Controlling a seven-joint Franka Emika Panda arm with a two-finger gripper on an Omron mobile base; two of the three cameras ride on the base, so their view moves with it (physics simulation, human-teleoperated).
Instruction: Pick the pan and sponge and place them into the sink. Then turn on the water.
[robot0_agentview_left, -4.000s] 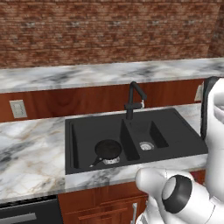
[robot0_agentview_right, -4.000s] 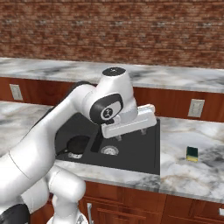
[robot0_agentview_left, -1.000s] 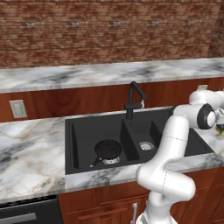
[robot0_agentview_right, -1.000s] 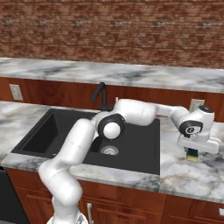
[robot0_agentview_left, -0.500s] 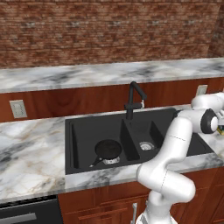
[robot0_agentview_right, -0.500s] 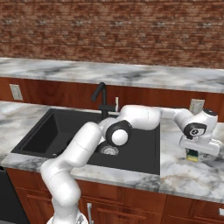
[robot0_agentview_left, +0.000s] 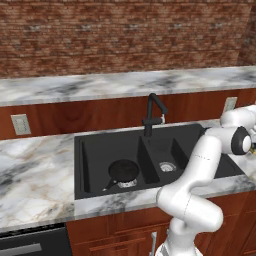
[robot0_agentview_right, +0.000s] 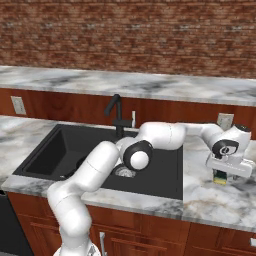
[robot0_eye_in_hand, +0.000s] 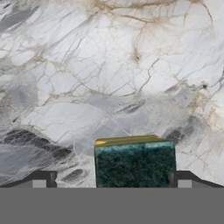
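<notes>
Green-topped rectangular sponge (robot0_eye_in_hand: 134, 162) on veined marble (robot0_eye_in_hand: 109, 74)

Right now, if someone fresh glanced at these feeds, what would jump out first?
The white arm stretched far right across the black sink, its open gripper straddling the yellow-green sponge on the marble counter. Next, the black pan already lying in the sink's left basin, under a dry gooseneck faucet.

My two base cams sit behind the arm, left and right, looking forward and down; both share the sink (robot0_agentview_left: 150, 150) (robot0_agentview_right: 90, 150) and brick wall (robot0_agentview_left: 125, 35) (robot0_agentview_right: 125, 30). Hand cam looks close down on the bench (robot0_eye_in_hand: 109, 78).
</notes>
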